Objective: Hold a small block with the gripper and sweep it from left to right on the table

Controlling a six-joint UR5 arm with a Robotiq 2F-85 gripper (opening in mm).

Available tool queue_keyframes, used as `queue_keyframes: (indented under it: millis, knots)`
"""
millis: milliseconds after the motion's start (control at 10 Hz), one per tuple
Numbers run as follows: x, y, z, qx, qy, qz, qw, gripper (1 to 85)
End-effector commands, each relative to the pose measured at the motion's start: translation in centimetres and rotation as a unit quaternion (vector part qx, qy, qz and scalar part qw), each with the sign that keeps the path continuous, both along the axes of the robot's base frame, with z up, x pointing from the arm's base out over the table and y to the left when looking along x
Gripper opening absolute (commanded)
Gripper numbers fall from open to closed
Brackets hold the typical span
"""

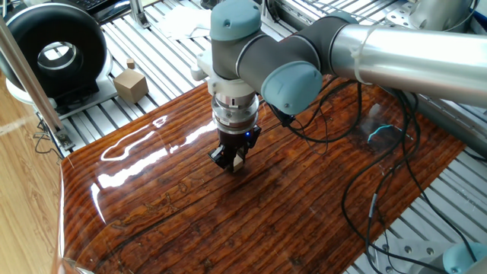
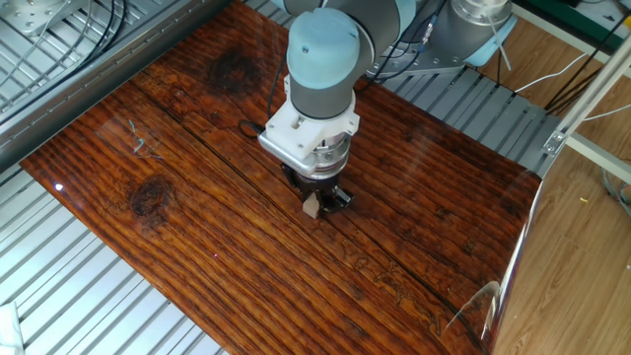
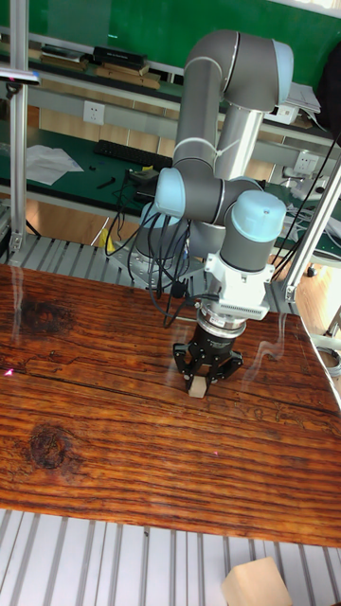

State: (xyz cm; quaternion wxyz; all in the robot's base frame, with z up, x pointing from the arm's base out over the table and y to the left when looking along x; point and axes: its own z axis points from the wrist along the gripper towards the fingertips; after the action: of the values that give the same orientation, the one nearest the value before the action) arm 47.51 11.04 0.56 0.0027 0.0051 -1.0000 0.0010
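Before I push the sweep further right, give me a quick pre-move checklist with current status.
1. Small block held between the pincer fingers: ok.
2. Block touching the table: cannot tell; it sits at the surface.
3. Board near the block bare: ok.
4. Black cable lying on the board: not ok if the sweep goes that way.
5. Larger knobbed cube off the board, on the aluminium frame: ok.

1. You have a green wall (image 3: 114, 28) behind a workbench (image 3: 85, 95) carrying a keyboard (image 3: 123, 151) and papers (image 3: 43, 161).
2. Your floor (image 2: 582, 266) is pale wood.
3. Slatted aluminium frame (image 1: 163, 68) noted.
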Motion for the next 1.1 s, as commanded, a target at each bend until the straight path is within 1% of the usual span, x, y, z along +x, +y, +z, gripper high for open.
queue_keyframes:
  millis: [0, 300, 600, 700, 900, 1000]
  knots:
    - [0.05, 0.30, 0.10, 0.007, 0.001, -0.004, 1.0000, 1.0]
    - [-0.01, 0.36, 0.19, 0.008, 0.004, -0.004, 1.0000, 1.0]
    - [-0.07, 0.06, -0.05, 0.003, 0.006, -0.001, 1.0000, 1.0]
    - [-0.07, 0.26, 0.12, 0.002, 0.007, -0.002, 1.0000, 1.0]
    - [-0.13, 0.93, 0.71, 0.001, 0.014, -0.008, 0.9999, 1.0]
    - [-0.01, 0.94, 0.46, 0.003, 0.015, -0.006, 0.9999, 1.0]
